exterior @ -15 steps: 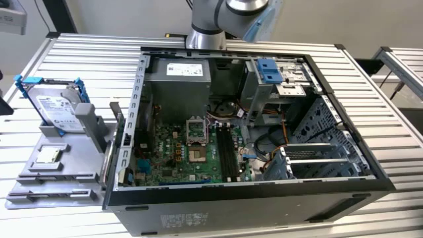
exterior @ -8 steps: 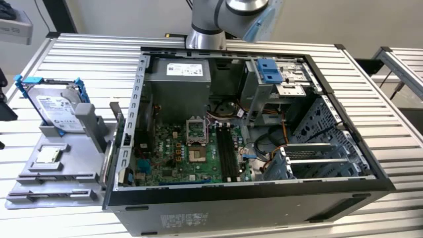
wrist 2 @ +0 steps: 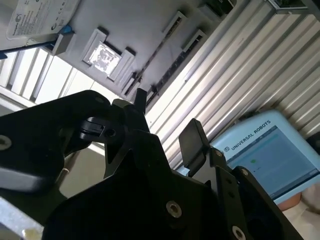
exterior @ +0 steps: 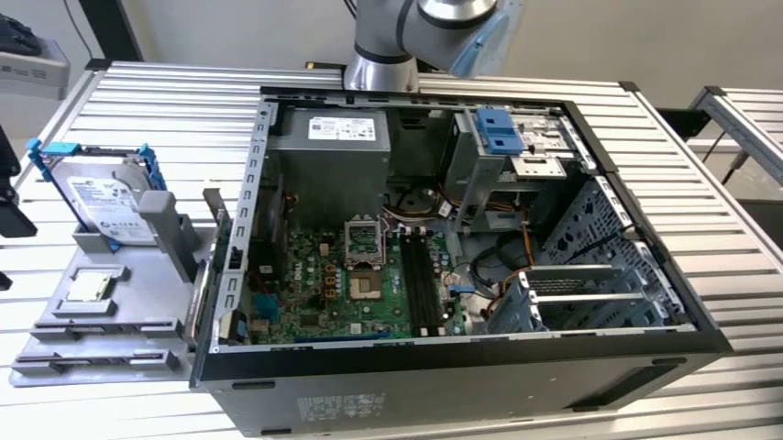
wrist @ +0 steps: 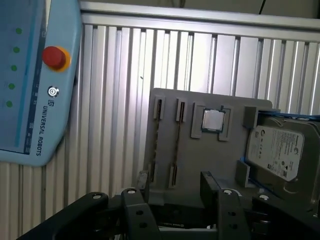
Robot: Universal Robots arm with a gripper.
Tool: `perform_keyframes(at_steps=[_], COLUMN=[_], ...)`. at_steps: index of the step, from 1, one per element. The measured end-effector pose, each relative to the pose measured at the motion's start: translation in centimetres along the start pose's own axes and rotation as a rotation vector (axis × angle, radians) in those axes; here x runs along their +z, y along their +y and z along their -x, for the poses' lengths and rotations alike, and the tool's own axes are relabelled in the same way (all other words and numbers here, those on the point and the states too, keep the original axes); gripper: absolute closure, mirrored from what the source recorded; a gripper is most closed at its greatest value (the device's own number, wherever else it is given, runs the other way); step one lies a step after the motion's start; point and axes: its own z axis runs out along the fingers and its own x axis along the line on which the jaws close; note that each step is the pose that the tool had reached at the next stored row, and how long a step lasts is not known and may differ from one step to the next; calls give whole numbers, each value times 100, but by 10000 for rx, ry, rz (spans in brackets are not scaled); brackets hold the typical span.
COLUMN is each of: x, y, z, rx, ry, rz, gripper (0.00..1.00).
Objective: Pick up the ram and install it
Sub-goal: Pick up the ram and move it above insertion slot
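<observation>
The ram (wrist: 177,142) stands on edge in a slot of the grey holder (wrist: 200,155), where it looks like a thin dark line beside the square chip; it also shows in the second wrist view (wrist 2: 152,57). My gripper (wrist: 176,182) hangs well above the holder, open, with nothing between its black fingers (wrist 2: 192,140). In the exterior view the arm (exterior: 428,27) is at the back edge, behind the open computer case (exterior: 465,367). The black memory slots (exterior: 423,275) lie on the motherboard inside the case.
A silver hard drive (exterior: 110,206) in a blue bracket stands at the far end of the grey holder (exterior: 135,275). A processor chip (exterior: 92,286) lies in its middle. A light blue teach pendant (wrist: 30,75) rests on the ribbed metal table (exterior: 171,110).
</observation>
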Motion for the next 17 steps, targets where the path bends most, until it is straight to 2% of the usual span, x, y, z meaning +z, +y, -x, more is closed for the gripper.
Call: perform_keyframes(at_steps=[7,9,13,15,16,17], x=[118,149,188,199,206,219], y=[0,0,0,-1,-1,0], z=[-1,-1,-3,-5,-7,-7], rx=[395,435,452,458,465,478], ry=[-2,-41,-231,-423,-489,-517], rz=[-7,-10,-14,-22,-24,-26], gripper=[0,0,0,0,0,0])
